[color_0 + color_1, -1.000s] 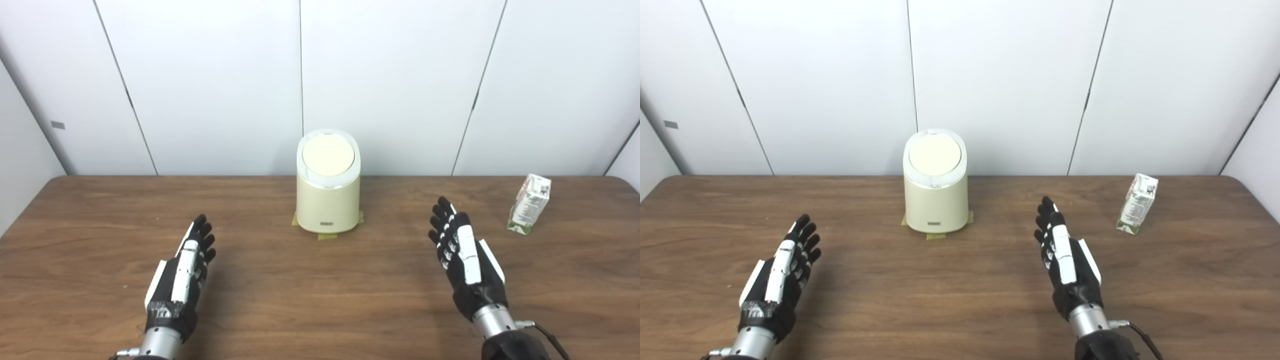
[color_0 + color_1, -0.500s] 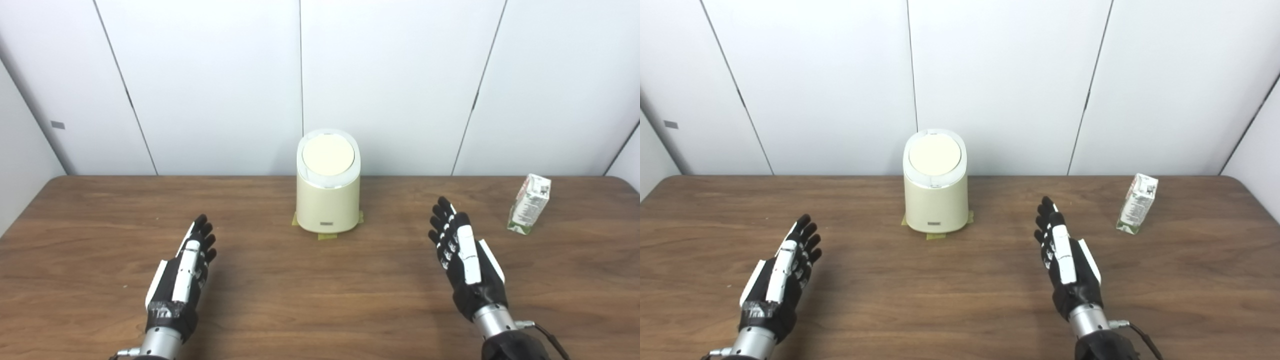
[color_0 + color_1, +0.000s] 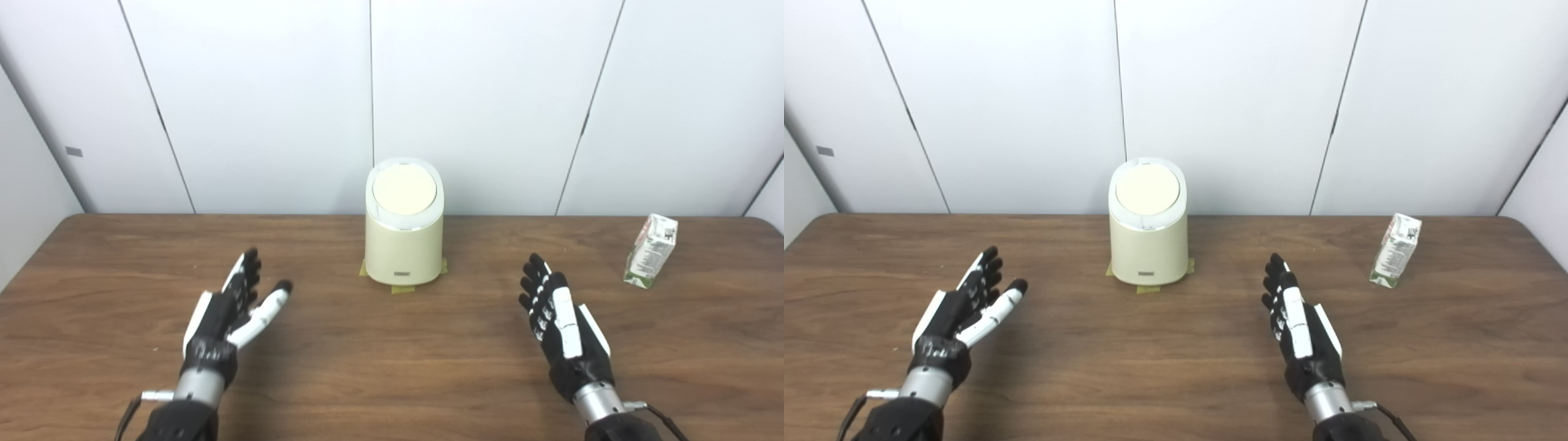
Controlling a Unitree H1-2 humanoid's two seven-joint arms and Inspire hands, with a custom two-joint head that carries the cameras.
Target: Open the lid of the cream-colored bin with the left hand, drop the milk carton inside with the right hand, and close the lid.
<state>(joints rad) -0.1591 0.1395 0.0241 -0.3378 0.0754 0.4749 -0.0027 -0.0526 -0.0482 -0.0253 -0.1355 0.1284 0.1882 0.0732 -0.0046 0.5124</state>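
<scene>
1. Cream-colored bin (image 3: 403, 245) stands upright near the middle of the desk's far edge, on small patches of yellowish tape (image 3: 402, 289) that show at its base.
2. Its round lid (image 3: 404, 189) lies flat and closed on top, ringed by a white rim.
3. Milk carton (image 3: 650, 250) stands toward the far right corner of the desk (image 3: 392, 361), leaning slightly, well apart from the bin and from both hands.
4. Left hand (image 3: 229, 306) hovers over the near left part of the desk, fingers extended and spread, with the thumb (image 3: 267, 304) angled out toward the bin; it holds nothing.
5. Right hand (image 3: 560, 318) hovers over the near right part of the desk, fingers straight and close together, pointing toward the far edge; it holds nothing as well.
6. Both hands are well apart from the bin, which sits between them and farther back.
7. White wall panels (image 3: 478, 92) rise behind the desk's far edge.
</scene>
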